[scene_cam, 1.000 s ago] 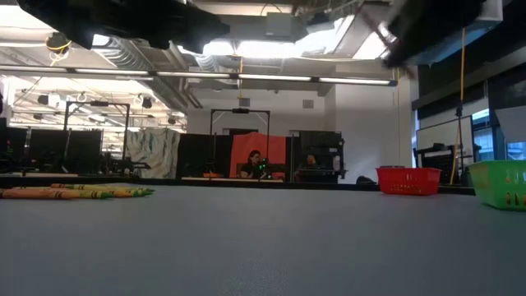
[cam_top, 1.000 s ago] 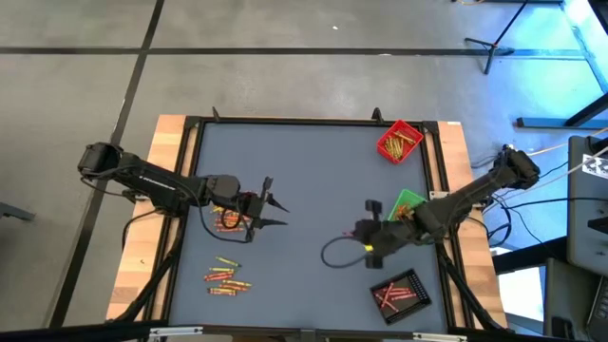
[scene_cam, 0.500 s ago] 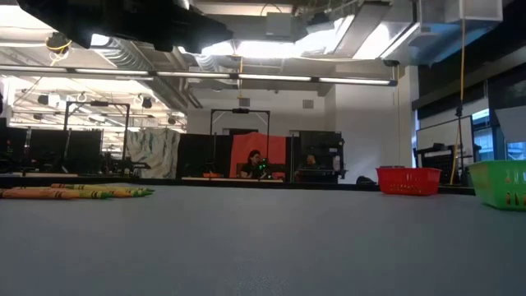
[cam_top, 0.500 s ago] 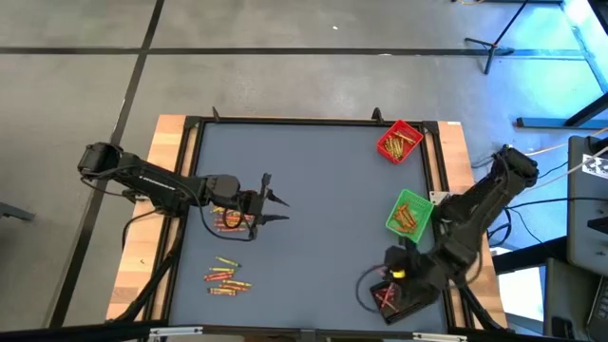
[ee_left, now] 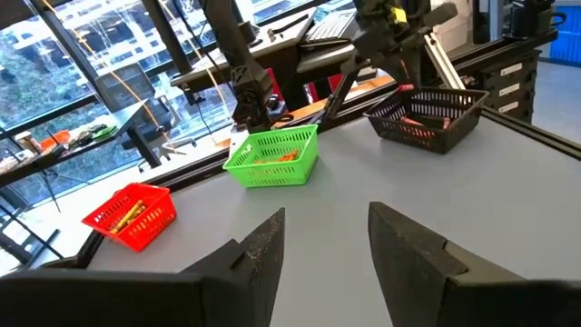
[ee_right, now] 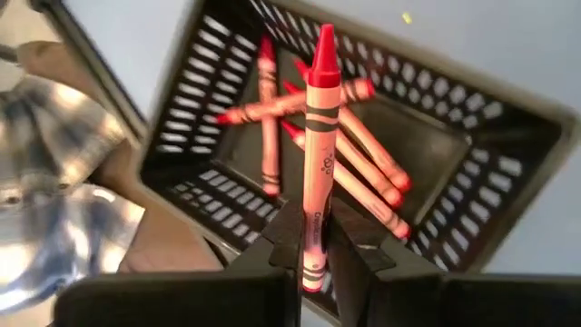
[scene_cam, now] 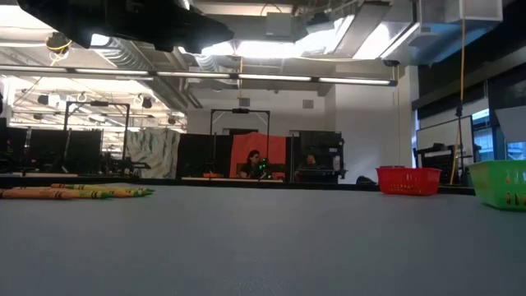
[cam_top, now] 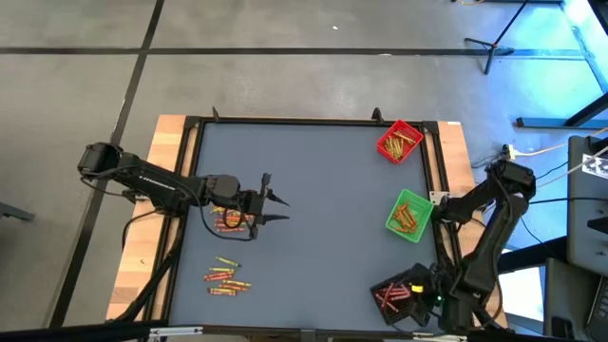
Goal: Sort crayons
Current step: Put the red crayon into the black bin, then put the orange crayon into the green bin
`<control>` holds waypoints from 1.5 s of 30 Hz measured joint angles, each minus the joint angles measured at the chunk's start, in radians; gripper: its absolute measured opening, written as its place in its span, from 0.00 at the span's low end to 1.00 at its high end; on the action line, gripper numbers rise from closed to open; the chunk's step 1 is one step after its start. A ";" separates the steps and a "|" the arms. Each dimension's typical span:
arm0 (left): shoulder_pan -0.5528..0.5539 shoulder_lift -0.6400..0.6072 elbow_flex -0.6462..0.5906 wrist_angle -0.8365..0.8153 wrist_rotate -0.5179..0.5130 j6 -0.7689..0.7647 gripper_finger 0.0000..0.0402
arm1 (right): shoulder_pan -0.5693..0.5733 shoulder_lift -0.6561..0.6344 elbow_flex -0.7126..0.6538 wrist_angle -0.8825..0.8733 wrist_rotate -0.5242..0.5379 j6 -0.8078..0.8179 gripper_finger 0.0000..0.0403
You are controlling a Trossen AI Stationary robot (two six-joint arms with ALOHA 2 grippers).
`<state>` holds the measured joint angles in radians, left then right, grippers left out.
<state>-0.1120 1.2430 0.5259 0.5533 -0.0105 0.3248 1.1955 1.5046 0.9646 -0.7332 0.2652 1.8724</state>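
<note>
My right gripper (cam_top: 416, 289) is over the black tray (cam_top: 399, 296) at the table's near right corner, shut on a red crayon (ee_right: 320, 136). Several red crayons (ee_right: 345, 150) lie in the tray. My left gripper (cam_top: 274, 204) is open and empty at the table's left, beside a cluster of crayons (cam_top: 228, 220) lying flat. A second pile of crayons (cam_top: 226, 277) lies nearer the front edge. The green tray (cam_top: 409, 215) and the red tray (cam_top: 399, 141) each hold crayons. My right gripper pinches the red crayon by its blunt end (ee_right: 313, 243) between its two fingers. The crayon lies along the fingers and sticks out past their tips, its point (ee_right: 322, 50) toward the black tray (ee_right: 454, 145). It is lifted clear above the tray's crayons.
The table has a raised dark rim (cam_top: 313, 121) and wooden side strips (cam_top: 142, 218). The low view shows crayons (scene_cam: 74, 192) on the left and the red tray (scene_cam: 408, 179) and green tray (scene_cam: 499, 182) on the right. People sit far off in the room (scene_cam: 255, 164).
My right gripper has gone from the table's middle right toward the near edge and right, carrying the red crayon to a place over the black tray. My left arm has kept still.
</note>
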 joint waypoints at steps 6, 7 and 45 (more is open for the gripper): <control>0.000 0.000 0.000 0.000 0.000 -0.001 0.36 | 0.009 0.031 0.000 -0.079 -0.022 0.114 0.10; 0.000 0.000 0.000 0.000 0.000 -0.001 0.36 | 0.006 0.031 0.000 -0.087 -0.030 0.133 0.11; 0.089 0.009 0.322 -1.035 -0.362 -0.246 0.36 | -0.687 -0.063 0.147 -0.129 0.598 -1.217 0.37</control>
<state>-0.0227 1.2525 0.8476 -0.4817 -0.3727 0.0789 0.5087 1.4414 1.1118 -0.8625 0.8633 0.6559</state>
